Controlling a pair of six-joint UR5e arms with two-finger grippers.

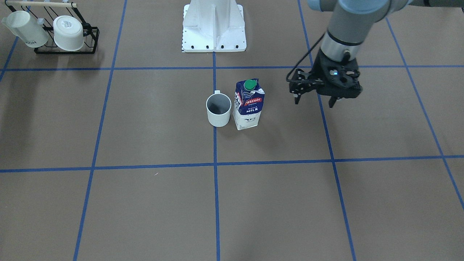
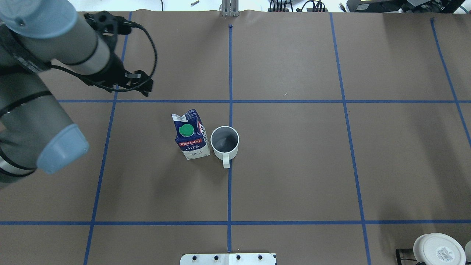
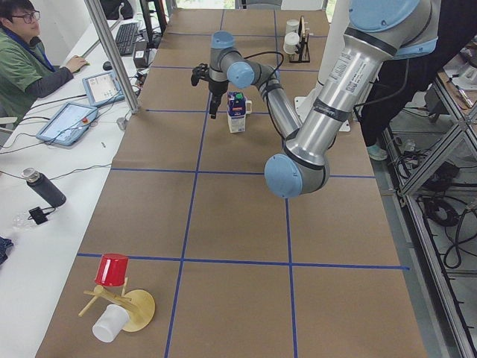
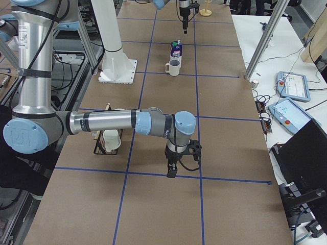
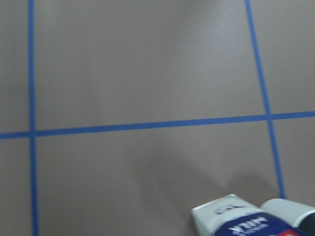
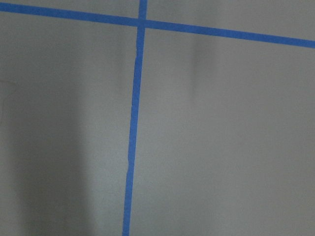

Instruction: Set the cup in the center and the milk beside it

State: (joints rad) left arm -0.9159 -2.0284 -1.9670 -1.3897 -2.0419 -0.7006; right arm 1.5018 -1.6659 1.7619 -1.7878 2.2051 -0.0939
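Observation:
The cup (image 1: 218, 110) stands upright on the middle stretch of the brown taped table (image 1: 163, 119), on the central blue line. The milk (image 1: 248, 105) stands upright right beside it, almost touching. Both also show in the overhead view, cup (image 2: 225, 141) and milk (image 2: 191, 136). My left gripper (image 1: 314, 100) hangs open and empty above the table, well apart from the milk on the side away from the cup; it also shows in the overhead view (image 2: 143, 86). The left wrist view catches only part of the milk and part of the cup. My right gripper (image 4: 172, 168) is far from both, low over the table; I cannot tell whether it is open.
A black wire rack (image 1: 90, 40) with two other white cups stands at a table corner near the right arm. The robot's white base (image 1: 214, 29) is behind the cup. A red cup on a wooden stand (image 3: 112, 272) sits at the left end. An operator (image 3: 22, 67) sits beside the table.

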